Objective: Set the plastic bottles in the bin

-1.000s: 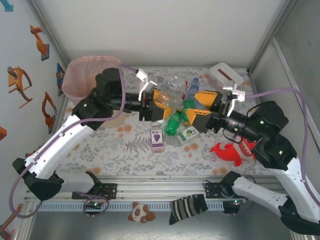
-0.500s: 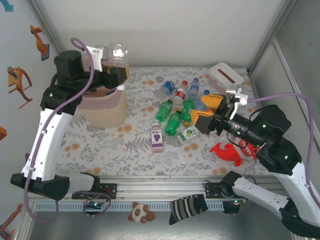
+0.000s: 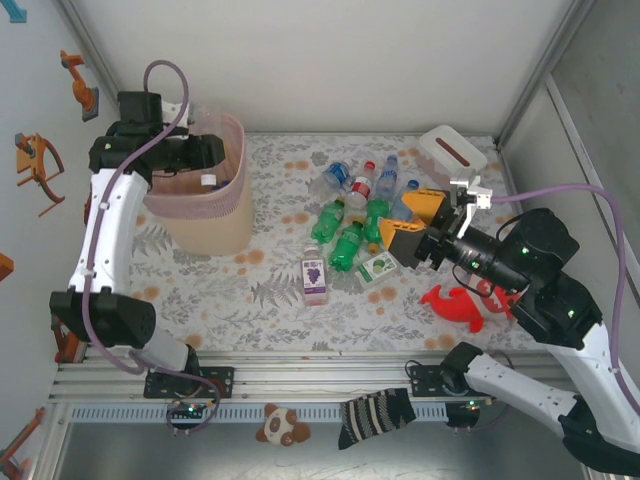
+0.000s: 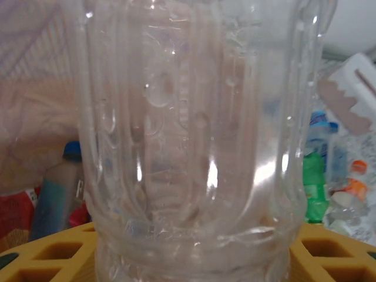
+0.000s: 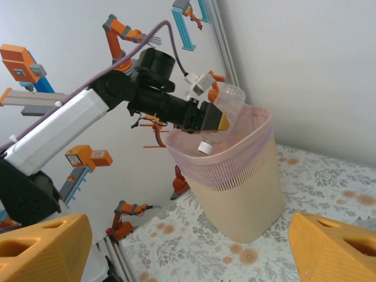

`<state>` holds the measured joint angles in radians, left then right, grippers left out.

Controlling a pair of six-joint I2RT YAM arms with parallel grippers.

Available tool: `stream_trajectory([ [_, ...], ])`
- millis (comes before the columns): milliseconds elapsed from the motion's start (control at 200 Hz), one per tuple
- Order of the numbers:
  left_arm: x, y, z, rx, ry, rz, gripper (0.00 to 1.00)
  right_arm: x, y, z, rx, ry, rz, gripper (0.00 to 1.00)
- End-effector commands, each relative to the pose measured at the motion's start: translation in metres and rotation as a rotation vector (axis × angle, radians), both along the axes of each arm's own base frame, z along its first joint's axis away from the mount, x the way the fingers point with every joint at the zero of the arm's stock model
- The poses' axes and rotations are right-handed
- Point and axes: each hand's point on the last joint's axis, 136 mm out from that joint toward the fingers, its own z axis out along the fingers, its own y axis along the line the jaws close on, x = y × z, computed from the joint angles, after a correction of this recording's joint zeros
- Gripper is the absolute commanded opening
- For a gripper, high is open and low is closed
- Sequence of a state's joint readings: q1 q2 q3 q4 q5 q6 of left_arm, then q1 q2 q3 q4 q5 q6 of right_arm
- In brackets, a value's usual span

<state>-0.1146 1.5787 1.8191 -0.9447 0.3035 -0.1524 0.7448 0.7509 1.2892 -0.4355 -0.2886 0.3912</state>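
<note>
Left gripper (image 5: 214, 119) clamped on a clear bottle (image 4: 188, 147), cap pointing down, held over the mouth of the bin (image 3: 215, 225) at the far left of the surface (image 3: 250, 290). Right gripper (image 3: 402, 216) open, nothing between its fingers, at the right edge of the loose bottles (image 3: 350, 220) lying mid-surface

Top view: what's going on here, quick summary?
The left gripper holds a clear ribbed plastic bottle cap-down over the cream wastebasket with the pink liner, not yet released. The right gripper is open and empty, hovering by the pile of small drink bottles on the floral table.
</note>
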Motion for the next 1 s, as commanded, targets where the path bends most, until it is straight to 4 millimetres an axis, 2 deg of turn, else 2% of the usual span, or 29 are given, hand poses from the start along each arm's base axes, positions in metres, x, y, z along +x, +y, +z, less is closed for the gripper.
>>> stream_trajectory([
  [0, -0.002, 0.008, -0.027, 0.047, 0.082, -0.019, 0.48, 0.001, -0.002, -0.001, -0.007, -0.009, -0.014, 0.86],
  [300, 0.016, 0.005, -0.098, 0.058, 0.271, -0.055, 0.48, 0.002, -0.001, -0.004, -0.014, -0.004, -0.017, 0.86],
  [576, 0.039, 0.007, -0.145, 0.065, 0.361, -0.052, 0.47, 0.003, -0.002, -0.008, -0.034, -0.004, -0.024, 0.86],
  [846, 0.076, 0.016, -0.162, 0.082, 0.355, -0.028, 0.48, 0.002, -0.006, -0.009, -0.043, -0.003, -0.036, 0.86],
  [996, 0.087, 0.016, -0.167, 0.092, 0.359, -0.026, 0.5, 0.001, -0.01, -0.009, -0.042, -0.005, -0.048, 0.86],
])
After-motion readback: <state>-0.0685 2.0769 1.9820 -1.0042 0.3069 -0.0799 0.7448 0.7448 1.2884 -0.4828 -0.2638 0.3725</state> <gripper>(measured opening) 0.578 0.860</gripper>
